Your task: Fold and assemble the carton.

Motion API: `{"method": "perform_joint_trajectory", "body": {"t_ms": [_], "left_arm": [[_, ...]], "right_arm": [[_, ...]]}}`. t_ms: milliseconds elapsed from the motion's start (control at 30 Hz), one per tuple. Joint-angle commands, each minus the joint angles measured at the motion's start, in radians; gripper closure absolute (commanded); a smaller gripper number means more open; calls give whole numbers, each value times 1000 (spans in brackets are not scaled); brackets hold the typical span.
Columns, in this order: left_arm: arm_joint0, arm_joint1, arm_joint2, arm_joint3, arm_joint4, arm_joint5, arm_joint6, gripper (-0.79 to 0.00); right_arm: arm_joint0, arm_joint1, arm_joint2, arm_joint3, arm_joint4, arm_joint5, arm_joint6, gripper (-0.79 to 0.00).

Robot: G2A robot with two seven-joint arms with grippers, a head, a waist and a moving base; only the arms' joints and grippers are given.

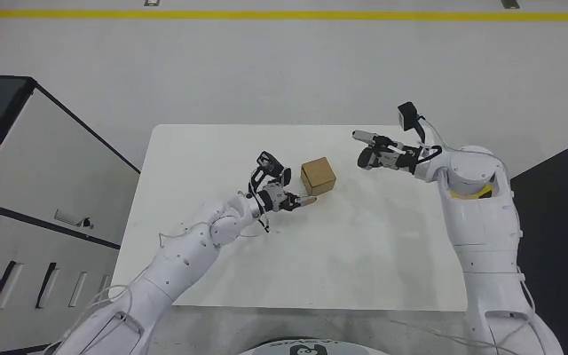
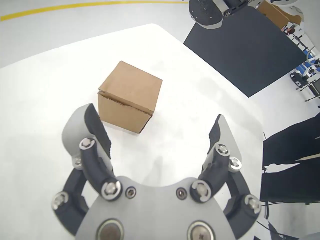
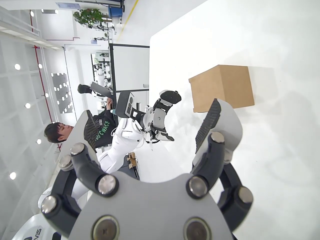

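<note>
We log one carton [image 1: 318, 176], folded into a closed cube, upright on the table [image 1: 213, 169]. Left gripper [image 2: 155, 118]: spread wide, empty, just beside it. Right gripper [image 3: 151, 109]: spread, empty, farther off. We judge assembly nearly complete; one seam looks slightly ragged.

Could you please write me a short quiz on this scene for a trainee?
1. True or false: the carton stands closed on the table.
2. Which is nearer the carton? A) left gripper B) right gripper
3. Fill in: both grippers are ___.
Key: 1 true; 2 A; 3 open.
</note>
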Motion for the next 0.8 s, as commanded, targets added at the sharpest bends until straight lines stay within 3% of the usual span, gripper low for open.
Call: {"method": "perform_joint_trajectory", "body": {"t_ms": [0, 233, 400, 633, 767], "left_arm": [[1, 0, 0, -2, -4, 2, -3, -785], [-2, 1, 8, -1, 25, -27, -11, -785], [-54, -9, 26, 73, 181, -100, 181, -785], [-151, -55, 106, 253, 357, -61, 427, -785], [-155, -58, 109, 267, 360, -54, 431, -785]], "right_arm": [[0, 0, 0, 0, 0, 0, 0, -785], [0, 0, 0, 0, 0, 0, 0, -785], [0, 0, 0, 0, 0, 0, 0, -785], [0, 0, 0, 0, 0, 0, 0, -785], [0, 0, 0, 0, 0, 0, 0, -785]]}}
